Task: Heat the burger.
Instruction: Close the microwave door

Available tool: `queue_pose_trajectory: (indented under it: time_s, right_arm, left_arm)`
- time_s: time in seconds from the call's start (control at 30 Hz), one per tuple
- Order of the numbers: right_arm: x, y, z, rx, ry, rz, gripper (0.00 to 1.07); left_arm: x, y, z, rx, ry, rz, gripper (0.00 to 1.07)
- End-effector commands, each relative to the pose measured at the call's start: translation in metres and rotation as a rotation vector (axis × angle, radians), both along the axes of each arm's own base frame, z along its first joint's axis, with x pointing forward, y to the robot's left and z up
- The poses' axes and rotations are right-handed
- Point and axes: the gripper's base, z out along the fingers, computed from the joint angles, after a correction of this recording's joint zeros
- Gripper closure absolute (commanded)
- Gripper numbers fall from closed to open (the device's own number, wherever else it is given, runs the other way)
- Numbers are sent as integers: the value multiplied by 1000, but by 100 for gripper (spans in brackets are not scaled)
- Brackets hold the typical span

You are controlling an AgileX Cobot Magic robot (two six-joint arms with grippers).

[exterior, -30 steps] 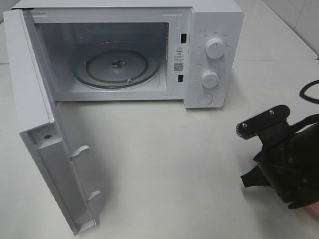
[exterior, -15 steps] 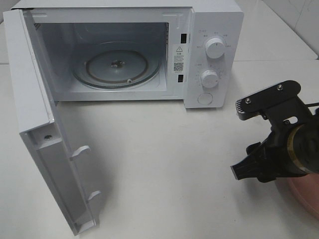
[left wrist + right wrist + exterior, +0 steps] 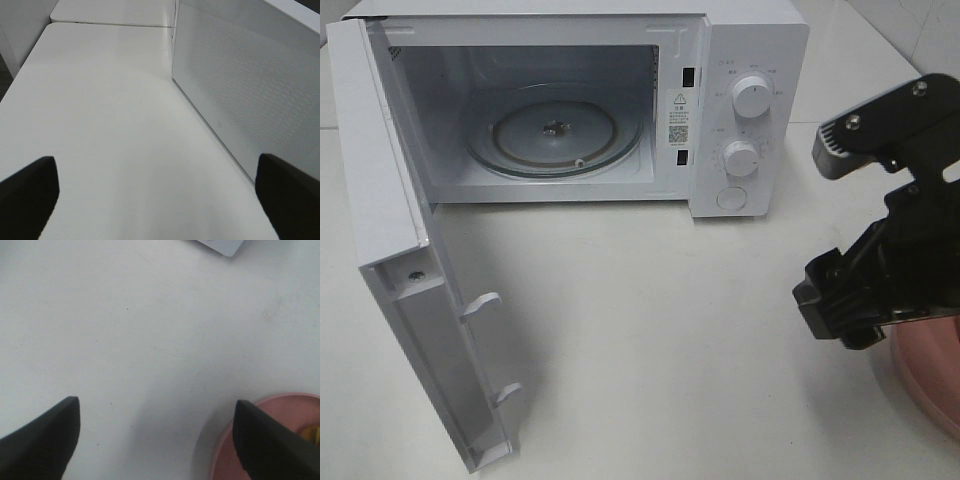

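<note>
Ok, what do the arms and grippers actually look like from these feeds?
The right gripper is matte black, angular and blocky, with a flat black bracket bearing two silver screws above it. In its wrist view the fingertips are plain dark wedges. The left gripper shows only two similar black fingertips. No cables or markings are visible.

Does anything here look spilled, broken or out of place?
Nothing stands out. The microwave sits upright with its door swung wide, and the glass turntable inside is bare and lies flat. The white table shows no spills. The right claw, jaws apart, hangs beside a pink plate.
</note>
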Motion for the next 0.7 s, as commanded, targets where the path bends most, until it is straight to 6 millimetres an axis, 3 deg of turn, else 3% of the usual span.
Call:
queue_pose_trajectory:
  time_s: [0.03,0.37,0.7]
  right_arm:
    - [-11,-4,17,0,45,67,27]
    - [-36,-19,37,62,65,89,29]
    - [-67,-50,49,91,32,65,31]
  left_arm:
    - [0,0,-1,-5,-6,4,6]
    - [0,0,-1,-5,-6,4,6]
    - [0,0,-1,-5,-6,4,6]
